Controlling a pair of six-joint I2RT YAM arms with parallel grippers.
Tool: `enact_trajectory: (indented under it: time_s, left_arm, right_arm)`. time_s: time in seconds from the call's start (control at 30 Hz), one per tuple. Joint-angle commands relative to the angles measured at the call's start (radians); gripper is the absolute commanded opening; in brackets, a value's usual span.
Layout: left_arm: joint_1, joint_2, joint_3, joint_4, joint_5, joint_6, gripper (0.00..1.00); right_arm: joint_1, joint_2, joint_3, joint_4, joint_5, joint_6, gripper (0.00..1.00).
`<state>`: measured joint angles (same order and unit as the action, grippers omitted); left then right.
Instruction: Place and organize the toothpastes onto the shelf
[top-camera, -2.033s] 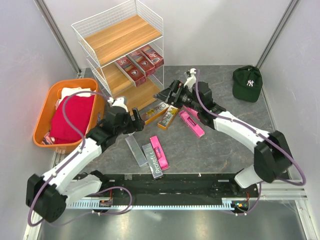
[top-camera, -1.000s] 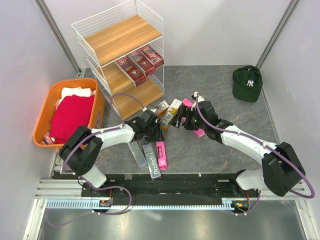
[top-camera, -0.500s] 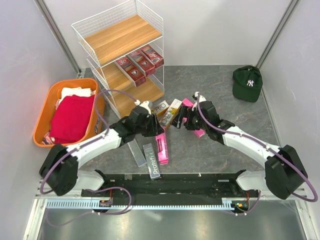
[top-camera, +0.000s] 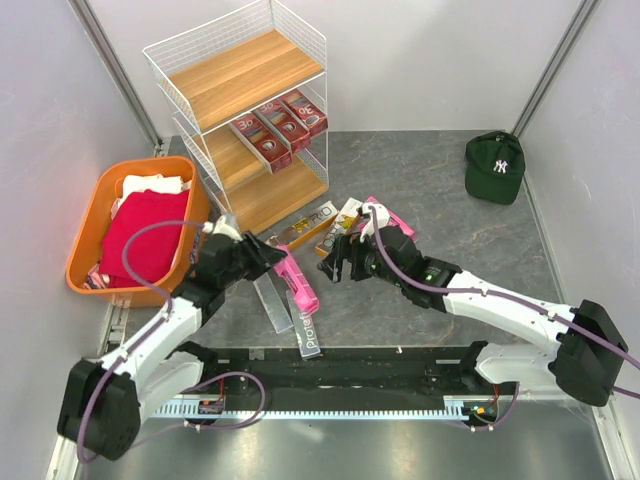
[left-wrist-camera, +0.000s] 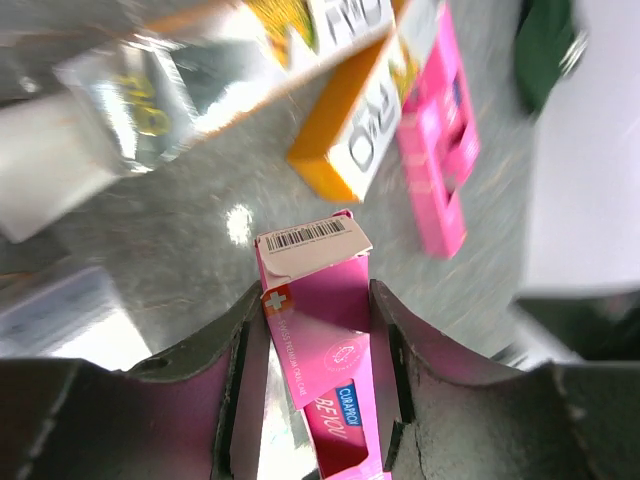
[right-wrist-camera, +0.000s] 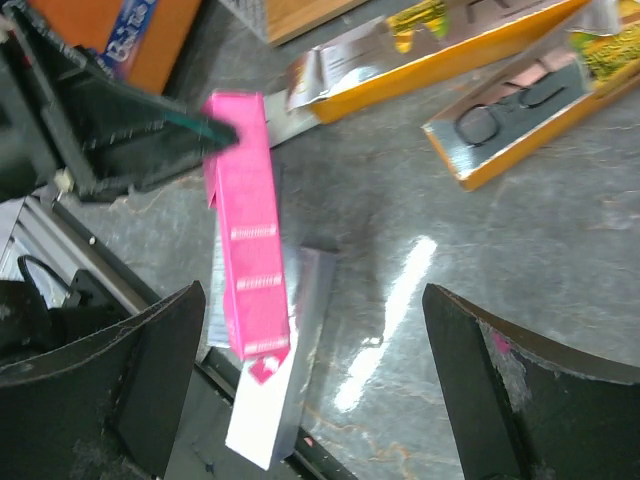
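Three-board shelf (top-camera: 235, 75) with red boxes (top-camera: 280, 125) on middle board. Gripping pink box (left-wrist-camera: 320, 340) between left fingers (left-wrist-camera: 190, 410), seemingly lifted off surface (top-camera: 440, 180), short of shelf. Keeping right fingers (right-wrist-camera: 130, 380) spread wide above bare table in front of gold boxes (right-wrist-camera: 450, 62). Probably light, stiff but crushable; best pinched across long edges.

You have grey table (top-camera: 430, 180) carrying: shelf (top-camera: 235, 75) at far left, orange basket (top-camera: 197, 205) beside it, green cap (top-camera: 494, 167) at far right. Centre: gold boxes (top-camera: 303, 229) side by side. Silver boxes (top-camera: 309, 335) near your front edge. Shelf's middle board holds three dark red boxes (top-camera: 281, 125).
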<state>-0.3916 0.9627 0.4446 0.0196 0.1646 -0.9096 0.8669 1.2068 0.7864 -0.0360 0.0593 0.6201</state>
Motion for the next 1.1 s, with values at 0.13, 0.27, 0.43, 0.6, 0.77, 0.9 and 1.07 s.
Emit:
enact_trajectory:
  time_s: [0.13,0.27,0.43,0.6,0.77,0.9,1.07]
  left_arm:
    - [0.218,-0.153,-0.2,0.348,0.199,-0.342,0.29]
    - [0.261,-0.15,-0.251,0.445,0.233,-0.426,0.29]
    - [0.277,-0.133,-0.307,0.58,0.253,-0.495,0.28]
    - [0.278,-0.117,-0.296,0.611,0.268,-0.509,0.28]
    - [0.278,-0.111,-0.287,0.611,0.285,-0.505,0.28]
    - [0.278,-0.101,-0.291,0.623,0.292,-0.508,0.28]
    - [0.278,-0.081,-0.293,0.652,0.299,-0.514,0.28]
  right_arm:
    - [0.188,-0.027,-0.032,0.14,0.207,-0.002,0.98]
    - [0.244,0.008,-0.024,0.182,0.226,-0.005,0.98]
    - [0.273,0.083,-0.004,0.231,0.195,0.006,0.96]
    - [0.281,0.135,0.014,0.226,0.24,0.018,0.91]
    - [0.282,0.129,-0.006,0.278,0.263,0.029,0.8]
    - [0.281,0.126,-0.003,0.306,0.264,0.012,0.8]
    - [0.282,0.143,0.005,0.32,0.235,0.004,0.61]
